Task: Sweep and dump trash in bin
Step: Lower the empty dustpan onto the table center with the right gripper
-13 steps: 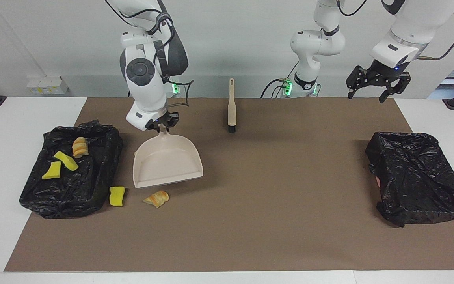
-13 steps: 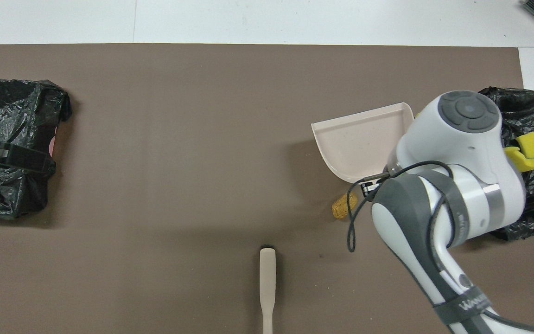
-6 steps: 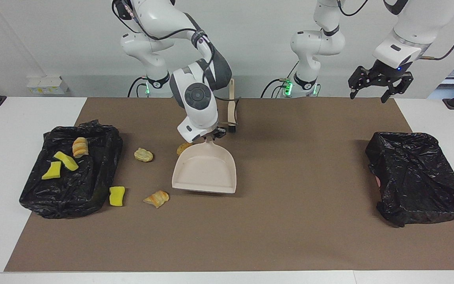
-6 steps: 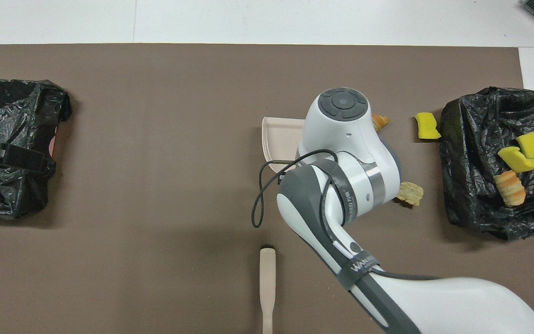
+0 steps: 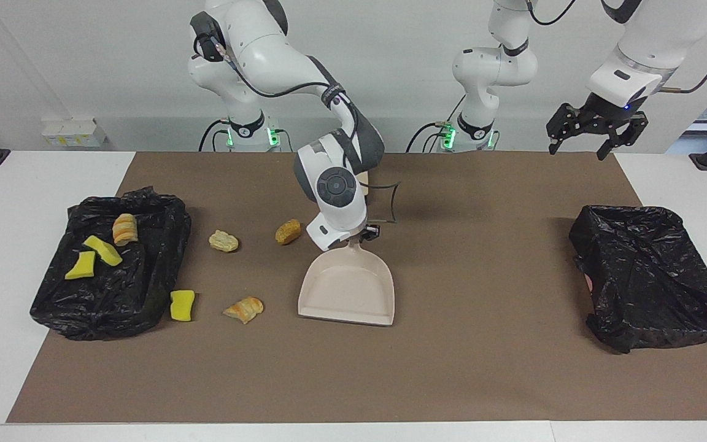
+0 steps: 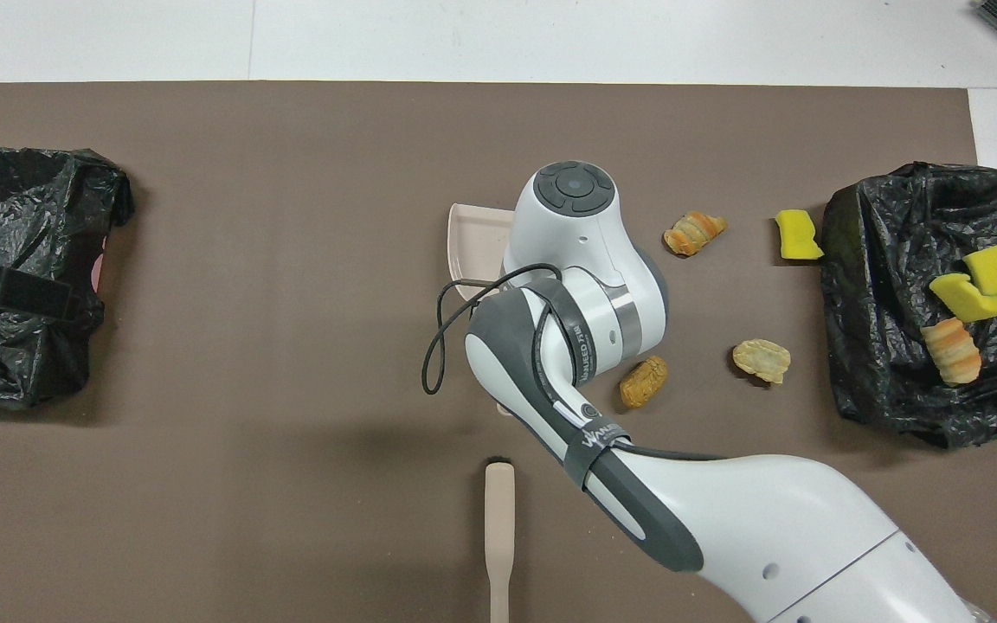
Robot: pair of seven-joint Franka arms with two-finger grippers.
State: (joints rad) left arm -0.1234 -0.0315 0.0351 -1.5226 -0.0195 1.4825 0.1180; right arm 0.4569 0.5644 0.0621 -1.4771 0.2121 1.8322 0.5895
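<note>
Three trash pieces lie in the bin, four remain on the surface; right gripper clamps the empty dustpan; left gripper waits, jaws wide.

trash: three pieces in black bin, four on mat beside it.

Right gripper clamps the handle of a beige plastic dustpan on the brown mat; left gripper hangs spread above the black-bagged bin.
</note>
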